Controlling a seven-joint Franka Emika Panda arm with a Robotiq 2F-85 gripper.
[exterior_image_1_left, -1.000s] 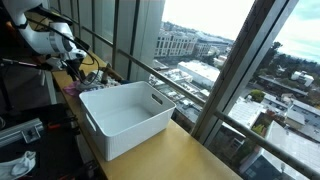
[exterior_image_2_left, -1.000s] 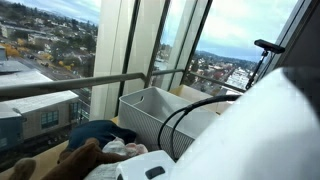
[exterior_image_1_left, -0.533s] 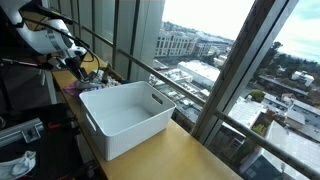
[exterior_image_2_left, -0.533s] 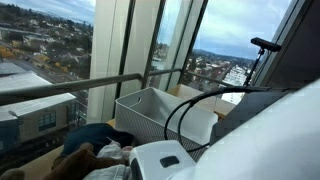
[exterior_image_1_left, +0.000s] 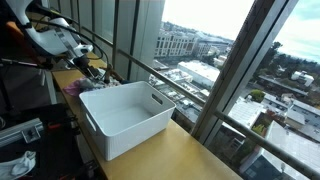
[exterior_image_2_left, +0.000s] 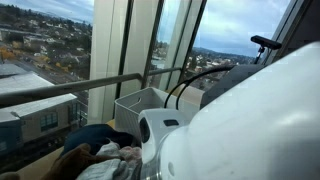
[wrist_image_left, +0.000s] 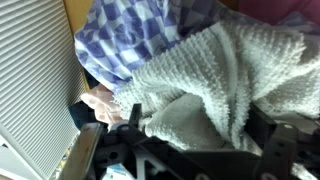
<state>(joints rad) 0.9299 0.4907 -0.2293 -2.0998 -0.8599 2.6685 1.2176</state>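
In the wrist view my gripper (wrist_image_left: 198, 128) is open, its dark fingers (wrist_image_left: 131, 118) spread wide on either side of a fold of a white terry towel (wrist_image_left: 230, 70). The towel bulges between the jaws and lies on a heap of clothes. A blue-and-white checked cloth (wrist_image_left: 140, 35) lies behind it and a pink piece (wrist_image_left: 100, 105) at the left. In an exterior view the gripper (exterior_image_1_left: 86, 60) hangs low over this clothes pile (exterior_image_1_left: 84, 80), just beyond the white plastic bin (exterior_image_1_left: 125, 118).
The empty bin stands on a wooden counter (exterior_image_1_left: 190, 155) along tall windows; its ribbed wall (wrist_image_left: 35, 90) fills the left of the wrist view. The white arm (exterior_image_2_left: 250, 120) blocks much of an exterior view, with bin (exterior_image_2_left: 135, 100) and clothes (exterior_image_2_left: 95, 150) behind. Cables and gear (exterior_image_1_left: 20, 130) sit nearby.
The arm has swung up and across, filling more of an exterior view. The jaws have stayed wide apart.
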